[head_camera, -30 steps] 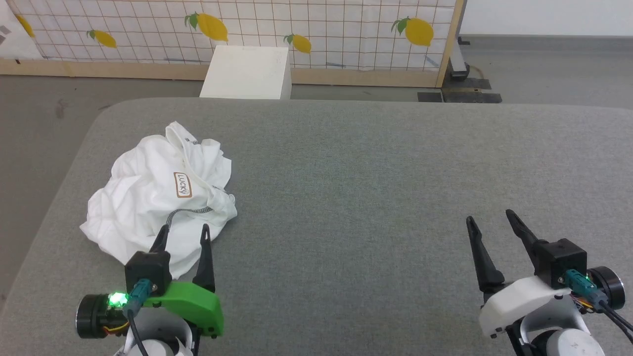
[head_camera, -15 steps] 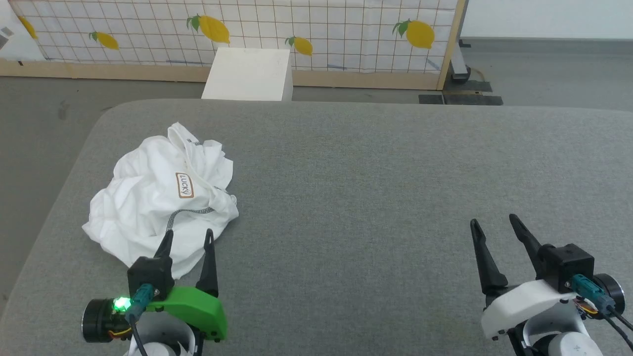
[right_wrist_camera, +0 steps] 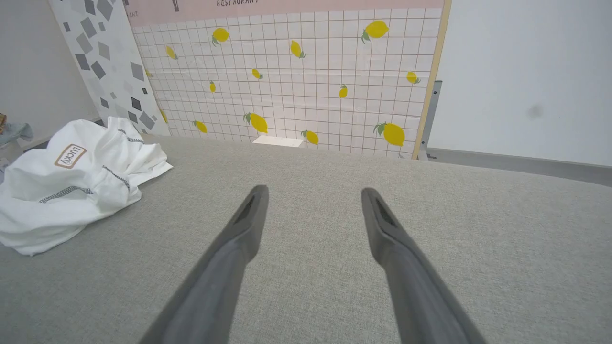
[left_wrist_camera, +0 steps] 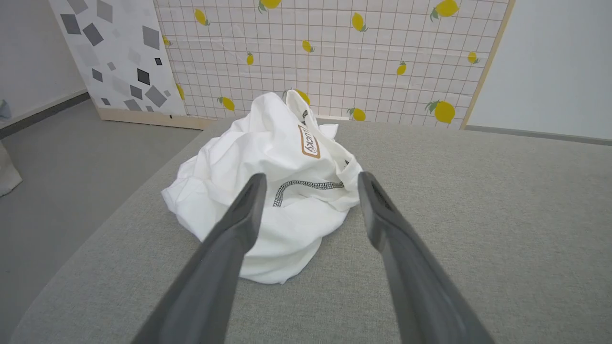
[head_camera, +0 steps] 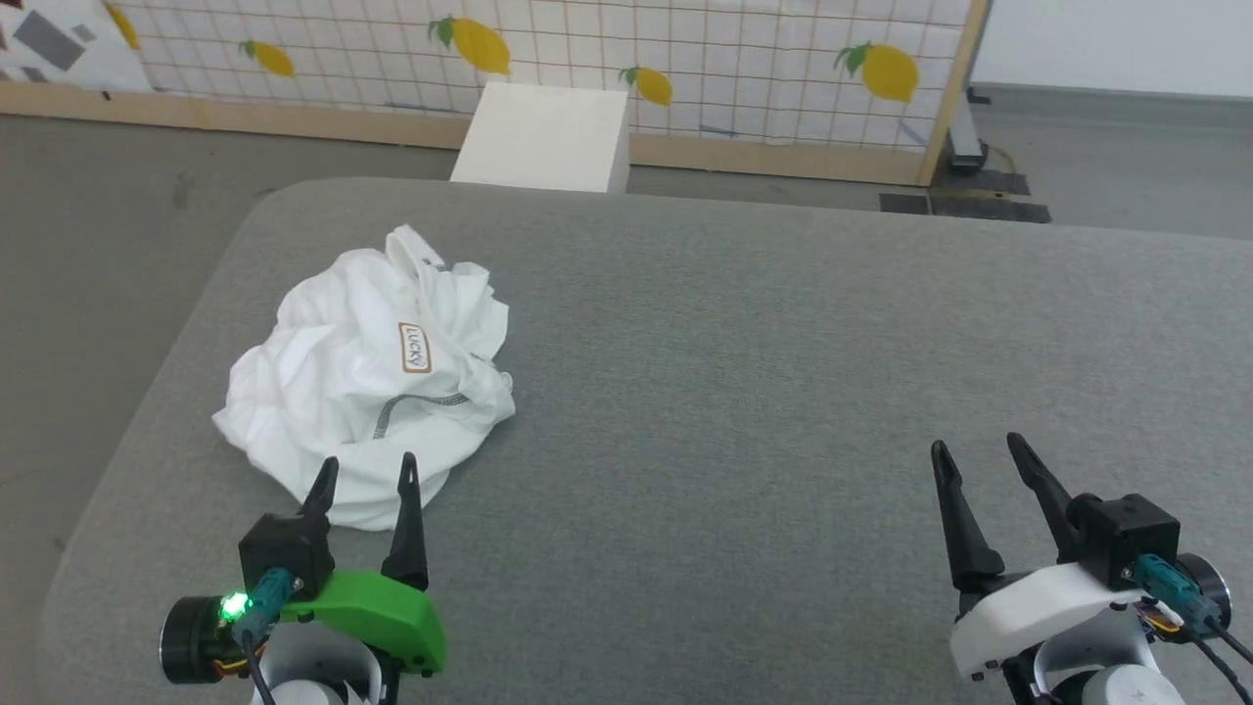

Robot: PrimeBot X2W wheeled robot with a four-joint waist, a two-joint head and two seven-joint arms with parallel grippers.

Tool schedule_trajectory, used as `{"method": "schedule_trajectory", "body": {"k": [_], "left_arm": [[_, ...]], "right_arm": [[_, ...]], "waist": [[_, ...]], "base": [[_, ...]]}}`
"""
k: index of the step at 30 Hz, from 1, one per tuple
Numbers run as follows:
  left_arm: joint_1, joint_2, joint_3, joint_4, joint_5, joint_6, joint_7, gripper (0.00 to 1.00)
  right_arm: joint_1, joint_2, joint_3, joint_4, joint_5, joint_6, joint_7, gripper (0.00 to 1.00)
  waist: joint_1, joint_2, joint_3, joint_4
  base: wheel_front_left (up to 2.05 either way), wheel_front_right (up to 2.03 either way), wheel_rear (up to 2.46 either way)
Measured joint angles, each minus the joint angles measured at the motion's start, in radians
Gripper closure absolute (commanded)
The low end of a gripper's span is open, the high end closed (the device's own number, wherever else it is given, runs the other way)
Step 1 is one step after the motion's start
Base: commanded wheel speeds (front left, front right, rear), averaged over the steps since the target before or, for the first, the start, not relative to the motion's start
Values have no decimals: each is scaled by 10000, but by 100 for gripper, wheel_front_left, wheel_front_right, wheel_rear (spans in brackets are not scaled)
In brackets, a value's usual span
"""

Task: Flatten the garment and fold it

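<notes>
On the left part of the grey desk, the T-shirt lies in a crumpled heap: nothing is flattened or folded yet. The left end effector and the right end effector stand wide, empty. The left wrist view shows its zigzag stitching closely; the head view shows a white box behind.

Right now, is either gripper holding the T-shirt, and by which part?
Nothing is held. The left gripper and right gripper are open and empty; the garment lies crumpled.
</notes>
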Motion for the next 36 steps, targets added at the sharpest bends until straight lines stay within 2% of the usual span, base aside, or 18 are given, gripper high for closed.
{"method": "schedule_trajectory", "body": {"k": [22, 36], "left_arm": [[119, 0, 136, 261, -362, 2, -483, 0], [210, 0, 180, 449, -734, 2, -763, 0]], "right_arm": [[29, 0, 144, 495, 378, 0, -468, 0], [53, 2, 257, 872, 665, 0, -708, 0]], "waist": [[0, 0, 4, 1738], [0, 0, 0, 2565]], "base": [[0, 0, 0], [0, 0, 0]]}}
